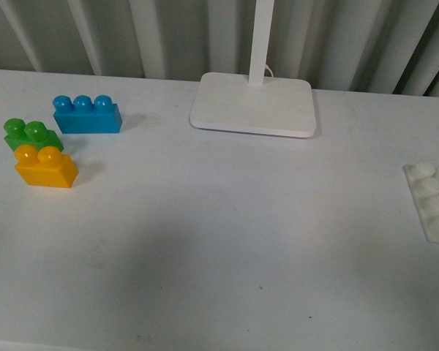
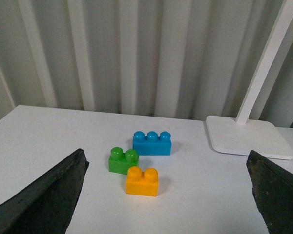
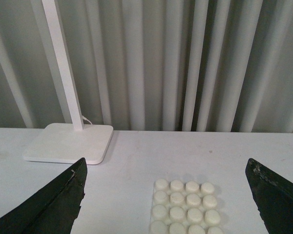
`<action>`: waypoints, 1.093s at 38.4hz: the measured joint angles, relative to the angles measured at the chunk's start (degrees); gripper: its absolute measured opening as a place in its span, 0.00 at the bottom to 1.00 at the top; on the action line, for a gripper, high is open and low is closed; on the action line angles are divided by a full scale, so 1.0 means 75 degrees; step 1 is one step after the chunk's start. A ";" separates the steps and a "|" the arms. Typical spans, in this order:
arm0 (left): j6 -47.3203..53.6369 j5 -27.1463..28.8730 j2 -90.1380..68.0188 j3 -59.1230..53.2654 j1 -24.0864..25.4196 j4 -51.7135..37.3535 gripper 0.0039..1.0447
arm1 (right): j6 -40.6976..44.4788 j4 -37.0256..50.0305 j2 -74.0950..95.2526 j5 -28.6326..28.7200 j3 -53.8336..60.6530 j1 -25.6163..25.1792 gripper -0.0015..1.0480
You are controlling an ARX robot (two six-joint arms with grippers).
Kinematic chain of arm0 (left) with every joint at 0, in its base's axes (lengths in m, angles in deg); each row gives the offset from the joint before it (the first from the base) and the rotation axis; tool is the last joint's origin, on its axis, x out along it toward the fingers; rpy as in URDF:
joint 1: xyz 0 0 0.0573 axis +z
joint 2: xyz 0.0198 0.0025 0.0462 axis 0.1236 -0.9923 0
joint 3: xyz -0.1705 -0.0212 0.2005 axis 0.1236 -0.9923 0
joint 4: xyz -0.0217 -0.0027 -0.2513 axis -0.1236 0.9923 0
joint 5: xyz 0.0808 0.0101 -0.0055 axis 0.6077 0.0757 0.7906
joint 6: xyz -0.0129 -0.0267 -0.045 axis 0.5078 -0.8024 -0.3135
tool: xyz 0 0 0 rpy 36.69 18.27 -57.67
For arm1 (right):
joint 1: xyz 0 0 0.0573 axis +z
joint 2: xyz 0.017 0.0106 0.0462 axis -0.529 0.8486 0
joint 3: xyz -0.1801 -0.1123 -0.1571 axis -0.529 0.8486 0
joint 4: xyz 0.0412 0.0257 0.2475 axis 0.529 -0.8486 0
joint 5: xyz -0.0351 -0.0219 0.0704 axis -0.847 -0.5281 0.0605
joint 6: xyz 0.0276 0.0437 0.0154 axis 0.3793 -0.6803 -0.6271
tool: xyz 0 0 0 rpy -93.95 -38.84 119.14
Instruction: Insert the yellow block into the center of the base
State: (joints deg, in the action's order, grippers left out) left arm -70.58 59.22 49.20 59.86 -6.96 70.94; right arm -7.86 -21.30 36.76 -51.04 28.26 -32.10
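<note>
The yellow block (image 1: 46,167) stands on the white table at the left, studs up, touching the green brick (image 1: 31,134) behind it. It also shows in the left wrist view (image 2: 142,181), ahead of my open, empty left gripper (image 2: 168,204) and between its wide-spread fingers (image 2: 44,200). The white studded base (image 1: 433,199) lies at the table's right edge, partly cut off. In the right wrist view the base (image 3: 184,206) lies flat just ahead of my open, empty right gripper (image 3: 167,207). Neither gripper shows in the front view.
A blue three-stud brick (image 1: 87,115) sits behind the green brick, and also shows in the left wrist view (image 2: 152,143). A white lamp foot (image 1: 253,104) with a pole stands at the back centre. Grey pleated curtain hangs behind the table.
</note>
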 joint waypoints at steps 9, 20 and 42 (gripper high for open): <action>0.0000 0.0000 0.0000 0.0003 0.0000 0.0000 0.94 | 0.0000 0.0000 0.0000 0.0000 0.0000 0.0000 0.91; 0.0000 0.0000 0.0000 0.0000 0.0000 0.0000 0.94 | 0.0000 0.0000 0.0000 0.0003 0.0000 0.0000 0.91; 0.0000 -0.0017 0.0000 0.0000 0.0000 0.0000 0.94 | -0.0012 -0.1580 0.1693 0.1848 -0.0938 -0.0991 0.91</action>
State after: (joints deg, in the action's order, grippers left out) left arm -70.58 59.09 49.20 59.86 -6.96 70.94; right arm -7.95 -33.15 49.46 -37.19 21.23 -39.54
